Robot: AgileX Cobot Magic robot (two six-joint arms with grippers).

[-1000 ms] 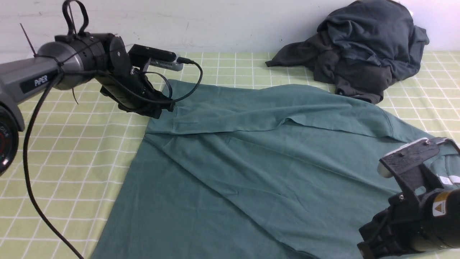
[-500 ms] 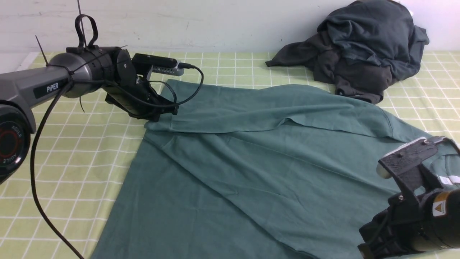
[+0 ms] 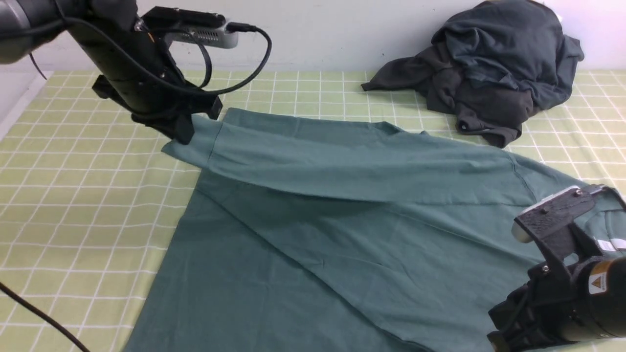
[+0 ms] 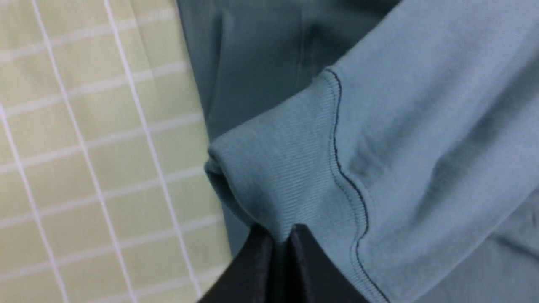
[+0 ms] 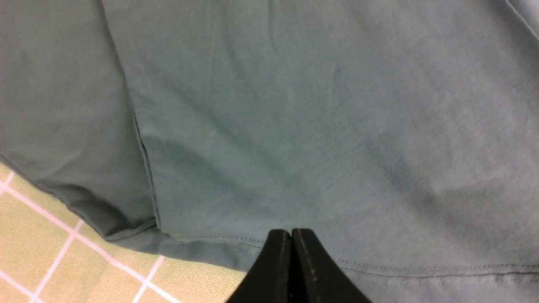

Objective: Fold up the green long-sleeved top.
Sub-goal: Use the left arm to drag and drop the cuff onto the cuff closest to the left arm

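The right hand [image 5: 290,235], tips pressed together, sits over a stitched edge of the green long-sleeved top [image 3: 342,234], which is spread on the worktop [image 3: 73,195]. Beyond, the left hand [image 3: 181,132] pinches the ribbed cuff [image 4: 286,168] aloft. Checked worktop shows to its left, and a dark clothing heap [image 3: 494,73] lies far to its right.

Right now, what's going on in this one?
The left end effector is shut on the ribbed cuff of the green long-sleeved top, holding that sleeve up off the checked tablecloth and stretched across the body. The right end effector is shut over the top's fabric beside a stitched hem; whether it grips fabric is unclear. The dark grey heap of clothing sits far right.
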